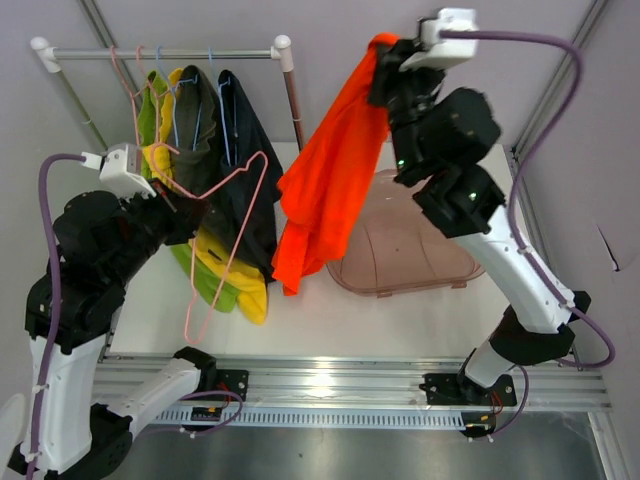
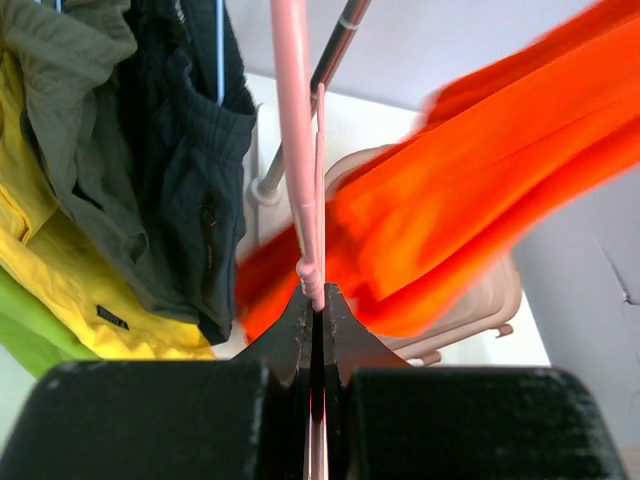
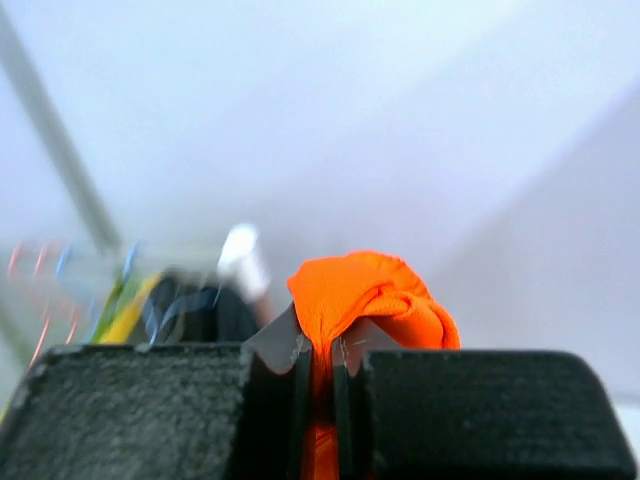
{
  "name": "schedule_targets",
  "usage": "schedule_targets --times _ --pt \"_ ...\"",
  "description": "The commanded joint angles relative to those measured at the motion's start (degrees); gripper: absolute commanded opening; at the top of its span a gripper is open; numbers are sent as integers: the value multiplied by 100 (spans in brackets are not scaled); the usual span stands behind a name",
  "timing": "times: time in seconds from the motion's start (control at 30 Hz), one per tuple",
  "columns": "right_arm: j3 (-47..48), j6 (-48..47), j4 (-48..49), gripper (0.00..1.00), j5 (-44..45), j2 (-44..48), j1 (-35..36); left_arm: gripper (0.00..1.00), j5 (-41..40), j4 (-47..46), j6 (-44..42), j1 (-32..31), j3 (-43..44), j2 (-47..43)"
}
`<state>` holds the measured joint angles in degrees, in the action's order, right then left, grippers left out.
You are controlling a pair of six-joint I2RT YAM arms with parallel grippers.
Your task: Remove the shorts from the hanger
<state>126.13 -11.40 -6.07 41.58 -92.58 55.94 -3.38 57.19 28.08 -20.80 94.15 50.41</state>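
My right gripper (image 1: 385,62) is raised high and shut on the orange shorts (image 1: 330,180), which hang free from it above the table; in the right wrist view the cloth (image 3: 360,295) bunches between the jaws (image 3: 320,345). My left gripper (image 1: 178,200) is shut on a bare pink hanger (image 1: 235,235), seen as a thin pink wire (image 2: 295,150) pinched at the fingertips (image 2: 316,300). The black (image 1: 250,170), dark olive-grey (image 1: 197,120), yellow (image 1: 235,280) and lime green shorts (image 1: 150,115) hang on hangers from the rail (image 1: 160,53).
A translucent pinkish bin (image 1: 410,255) lies on the white table below and right of the orange shorts. The rack's upright post (image 1: 292,95) stands between the hanging shorts and the orange ones. Frame bars run along the walls.
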Motion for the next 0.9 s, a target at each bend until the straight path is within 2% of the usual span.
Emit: schedule_targets --times 0.0,0.2,0.33,0.47,0.57,0.6,0.7,0.73,0.77,0.8,0.83,0.87 --pt "824 -548 176 0 -282 -120 -495 0 -111 -138 -74 41 -169 13" --pt "554 -83 -9 0 -650 116 -1505 0 -233 -191 -135 41 -336 -23" --pt "-271 286 61 0 -853 476 -1990 0 -304 -261 -144 41 -423 -23" --pt "-1378 744 289 0 -1038 907 -2394 0 -313 -349 -127 41 -450 56" --pt "-2546 1025 483 0 -1029 1364 -2553 0 -339 -384 -136 41 -389 135" --pt "-3219 1113 536 0 -1038 1495 -2571 0 -356 -393 -162 41 -293 205" --pt "-4268 1727 536 0 -1047 2110 -2597 0 -479 -401 -258 41 -73 450" --pt "-4889 2094 528 2 -1064 2251 -2597 0 -514 -410 -285 41 163 539" --pt "-5174 2324 301 19 -1047 2548 -2597 0 -602 -419 -363 41 278 740" --pt "-5438 2553 151 49 -1073 2682 -2606 0 -664 -410 -408 41 375 855" --pt "-5911 2738 -103 99 -1143 2814 -2597 0 -725 -393 -460 41 698 969" --pt "-6141 3044 -227 99 -1222 3015 -2597 0 -874 -384 -513 41 823 1101"
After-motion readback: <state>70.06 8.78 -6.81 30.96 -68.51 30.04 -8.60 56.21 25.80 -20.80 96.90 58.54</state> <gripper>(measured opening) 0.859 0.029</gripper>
